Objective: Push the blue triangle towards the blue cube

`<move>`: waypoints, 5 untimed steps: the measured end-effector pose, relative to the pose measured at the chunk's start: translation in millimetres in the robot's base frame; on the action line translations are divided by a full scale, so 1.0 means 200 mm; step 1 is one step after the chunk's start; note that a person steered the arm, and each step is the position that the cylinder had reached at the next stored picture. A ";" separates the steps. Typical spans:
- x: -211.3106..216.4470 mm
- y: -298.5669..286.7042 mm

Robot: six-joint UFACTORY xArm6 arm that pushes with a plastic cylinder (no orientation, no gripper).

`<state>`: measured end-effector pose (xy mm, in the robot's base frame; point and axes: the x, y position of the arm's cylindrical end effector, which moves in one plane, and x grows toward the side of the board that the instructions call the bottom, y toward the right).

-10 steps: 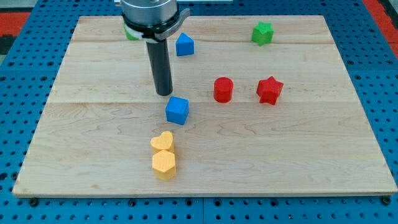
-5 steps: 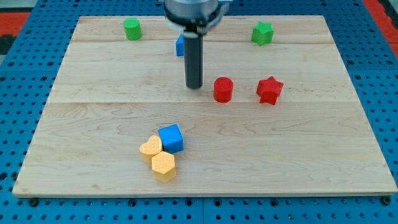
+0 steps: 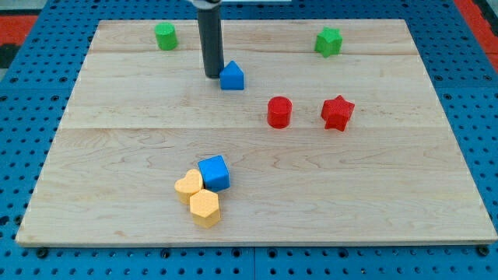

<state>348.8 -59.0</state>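
My tip (image 3: 212, 75) rests on the bench (image 3: 389, 194) near the middle of its top edge, a little toward the top-left corner. This end effector is only a straight dark rod with nothing on it that could clench or release, so it grasps nothing; it stands upright and runs out of view at the top. Just beside my tip, on the side facing the bench's right edge, sits the blue triangle (image 3: 232, 76), very close to the rod, though whether the two actually touch cannot be told. Farther out toward the top-left corner stands a green cylinder (image 3: 164, 36), and toward the top-right corner a green star (image 3: 328, 41), both close to the top edge. Toward the right edge and nearer the middle of the bench are a red cylinder (image 3: 278, 112) and, beside it on the right-edge side, a red star (image 3: 337, 112), set apart from each other. The blue cube (image 3: 214, 173) lies well apart from the blue triangle, down toward the bottom edge and roughly below my tip. It touches a yellow heart (image 3: 188, 186) on its left-edge side, and a yellow hexagonal block (image 3: 205, 208) sits against both, nearest the bottom edge.
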 end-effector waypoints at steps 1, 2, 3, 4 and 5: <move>0.01 -0.04; -0.01 -0.04; -0.01 -0.04; -0.01 -0.04; -0.03 -0.04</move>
<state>342.6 -66.7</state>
